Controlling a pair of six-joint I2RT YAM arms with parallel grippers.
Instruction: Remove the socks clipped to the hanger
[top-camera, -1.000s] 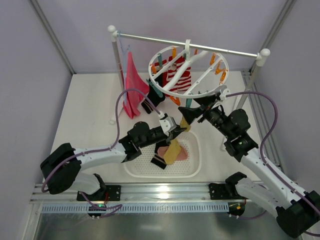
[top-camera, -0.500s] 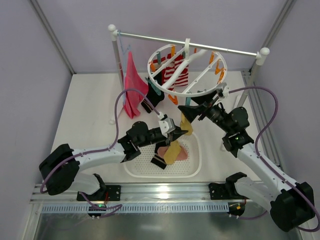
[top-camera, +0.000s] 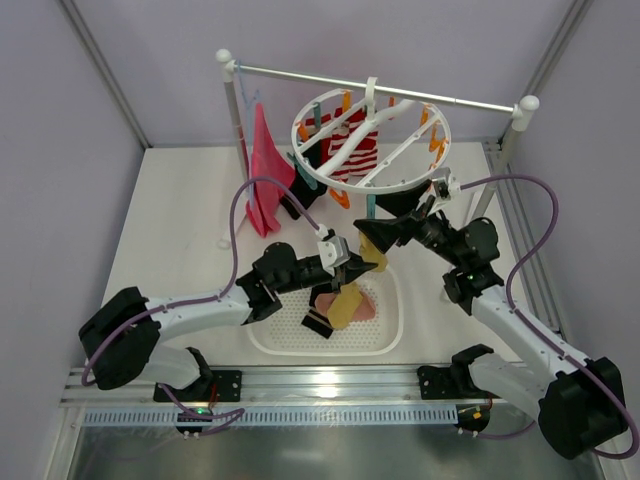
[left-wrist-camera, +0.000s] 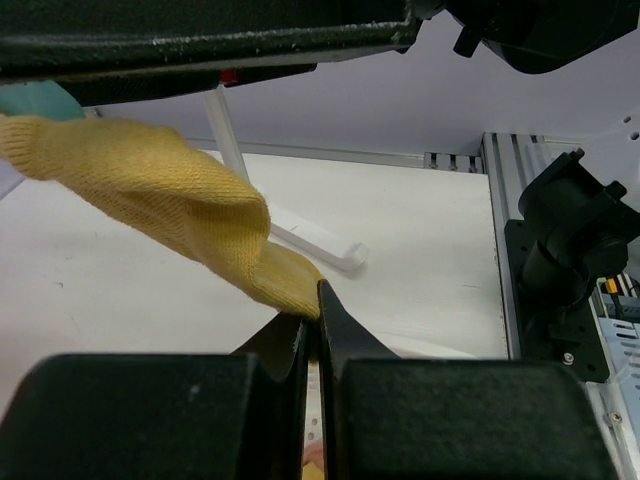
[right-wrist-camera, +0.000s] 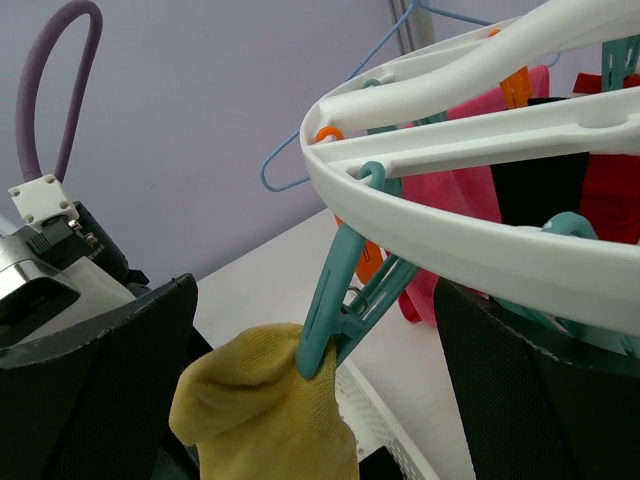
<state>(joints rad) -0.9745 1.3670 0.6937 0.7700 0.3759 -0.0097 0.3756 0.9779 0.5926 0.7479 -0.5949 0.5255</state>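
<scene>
The mustard-yellow knitted sock (right-wrist-camera: 270, 400) hangs by its top edge from a teal plastic clip (right-wrist-camera: 335, 300), whose jaws bite the fabric. The clip dangles from the rim of the white round plastic hanger (right-wrist-camera: 480, 250), on the side nearest the arms. The left fingers (left-wrist-camera: 345, 335) are pressed together and pinch this sock at its lower end. The stretch between them and the clip bunches into a fold, and next to nothing of the sock hangs below them. The right fingers (right-wrist-camera: 100, 380) are spread wide, one on each side of the clip and the sock's top, touching neither.

Under the sock sits a white perforated plastic basket (top-camera: 385, 335) on the pale surface (top-camera: 190, 220). A pale pink sock (top-camera: 366, 310) and a black sock (top-camera: 322, 315) lie in it.

Farther back on the hanger, a red-and-white striped sock (top-camera: 358, 150) is clipped up. The hanger itself hooks over the metal rail (top-camera: 300, 77) of a white-posted rack. A magenta-pink cloth (top-camera: 265, 175) hangs at the rail's left end.
</scene>
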